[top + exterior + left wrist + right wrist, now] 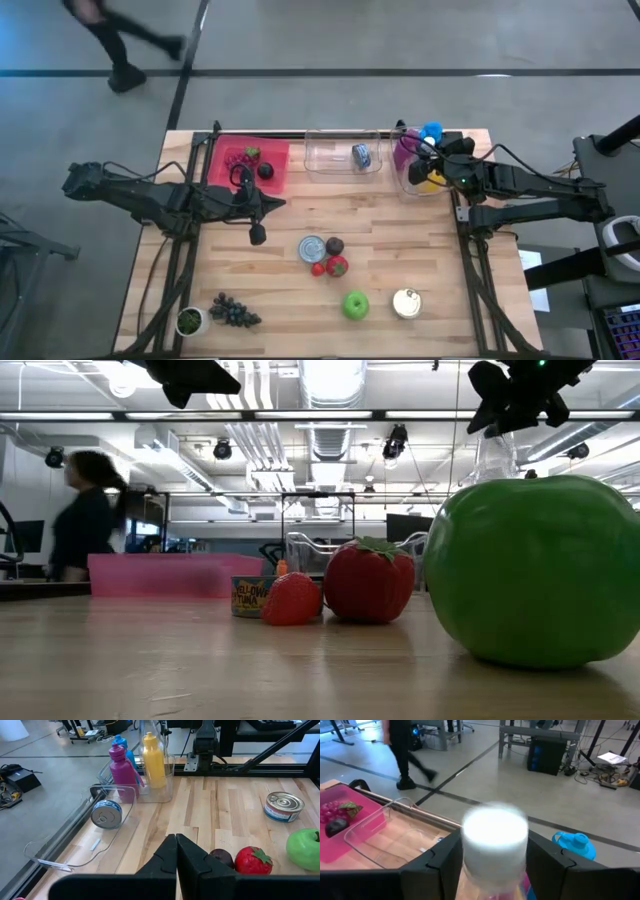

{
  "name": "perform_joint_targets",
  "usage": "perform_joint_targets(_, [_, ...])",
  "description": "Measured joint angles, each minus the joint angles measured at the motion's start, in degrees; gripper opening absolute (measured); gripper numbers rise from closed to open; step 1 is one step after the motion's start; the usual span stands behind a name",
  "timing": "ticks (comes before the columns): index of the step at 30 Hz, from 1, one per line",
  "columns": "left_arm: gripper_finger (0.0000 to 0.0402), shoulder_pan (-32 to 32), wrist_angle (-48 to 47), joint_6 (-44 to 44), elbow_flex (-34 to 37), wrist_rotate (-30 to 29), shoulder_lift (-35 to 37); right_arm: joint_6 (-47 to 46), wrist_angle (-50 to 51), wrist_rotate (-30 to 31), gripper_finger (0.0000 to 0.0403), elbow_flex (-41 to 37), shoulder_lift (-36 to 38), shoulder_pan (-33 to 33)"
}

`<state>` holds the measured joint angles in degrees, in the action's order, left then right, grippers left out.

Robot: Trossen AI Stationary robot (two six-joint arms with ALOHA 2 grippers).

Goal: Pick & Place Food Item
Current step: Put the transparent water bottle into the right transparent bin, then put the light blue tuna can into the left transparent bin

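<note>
Two grippers: right gripper (495, 865) half-open around white-capped plastic bottle (495, 837) over clear bin (425, 170) at two o'clock, presumably releasing; left gripper (176, 851) closed, empty.

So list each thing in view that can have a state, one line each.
Left end effector: shut, empty, over the table.
Right end effector: around a white-capped bottle at the right bin.
Pink tray: holds grapes and a dark fruit.
Middle bin: holds a can on its side.
Tuna can: upright, closed.
Gold can: upright, closed.
Apple: upright on the table.
</note>
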<state>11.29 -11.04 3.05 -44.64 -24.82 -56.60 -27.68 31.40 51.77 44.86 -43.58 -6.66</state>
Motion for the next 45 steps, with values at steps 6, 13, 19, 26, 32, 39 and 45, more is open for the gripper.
perform_joint_targets(6, [0.0001, 0.00, 0.00, 0.00, 0.00, -0.02, 0.00, -0.79, 0.06, 0.02, 0.0210, 0.00, -0.01, 0.00])
perform_joint_targets(13, [0.0001, 0.01, 0.02, 0.00, 0.00, -0.01, 0.00, -0.68, 0.13, 0.04, 0.0236, -0.01, 0.02, 0.00])
perform_joint_targets(19, [0.0001, 0.00, 0.00, 0.00, 0.00, -0.01, 0.00, -0.63, 0.15, 0.06, 0.0253, 0.90, 0.08, 0.00])
perform_joint_targets(26, [0.0001, 0.02, 0.00, 0.00, 0.00, -0.02, 0.00, 2.56, 0.11, -2.01, 0.0265, 5.23, 0.10, 0.02])
perform_joint_targets(32, [0.0001, 0.00, 0.00, 0.00, 0.00, -0.02, 0.00, 5.61, 0.03, -5.07, 0.0267, 9.07, 0.12, 0.11])
perform_joint_targets(39, [0.0001, 0.01, 0.00, 0.00, 0.00, -0.02, 0.00, 9.29, -0.33, -5.53, 0.0254, 11.21, 0.03, 2.91])
perform_joint_targets(45, [0.0001, 0.02, 0.02, 0.00, 0.00, -0.02, 0.00, 11.45, -0.52, -5.62, 0.0244, 11.21, -0.34, 8.77])
